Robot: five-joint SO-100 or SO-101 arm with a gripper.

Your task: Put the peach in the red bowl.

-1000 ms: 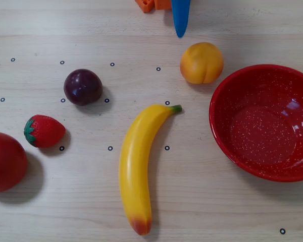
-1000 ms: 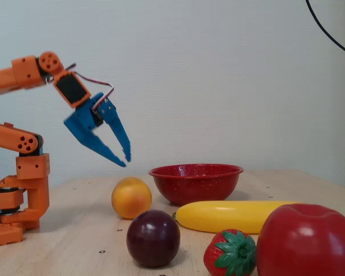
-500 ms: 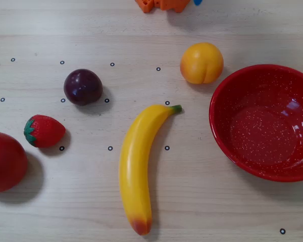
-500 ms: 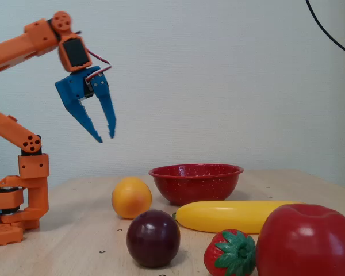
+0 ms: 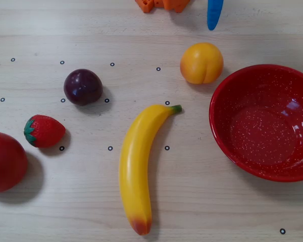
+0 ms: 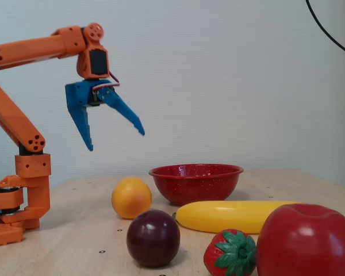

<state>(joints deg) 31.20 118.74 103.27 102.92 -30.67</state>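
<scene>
Step in hand, by judgement: approach, no grasp yet made.

- Bench (image 5: 50, 201): pale wood grain, flat and matt, dotted with small black ring marks.
- Arm (image 6: 29, 52): orange, rigid, jointed; enters from the left of the fixed view and carries the end effector (image 6: 116, 140) raised in the upper left, well above everything on the bench. Blue fingers (image 6: 80, 118) spread wide, empty. Only one blue tip visible at the top edge of the overhead view.
- Red bowl (image 5: 227, 146): large, round, glossy, finely white-speckled; right of the overhead frame; empty.
- Red toy fruit (image 5: 2, 161): smooth and plain, at the left edge. Not the target.
- Banana (image 5: 136, 166): long, curved, glossy yellow, centre of frame.
- Peach (image 5: 201, 62): small, round, yellow-orange, smooth with a shallow crease; upper centre-right of the overhead view, resting on the bench just beside the bowl rim, apart from the blue tip.
- Plum (image 5: 83, 86): dark purple, glossy, upper left.
- Strawberry (image 5: 43, 130): red, dimpled, green-capped, left.

Next move, by judgement: lower over the peach with fingers held wide, straddle the round body, close. Glossy curved surface likely to slip under an off-centre pinch.
</scene>
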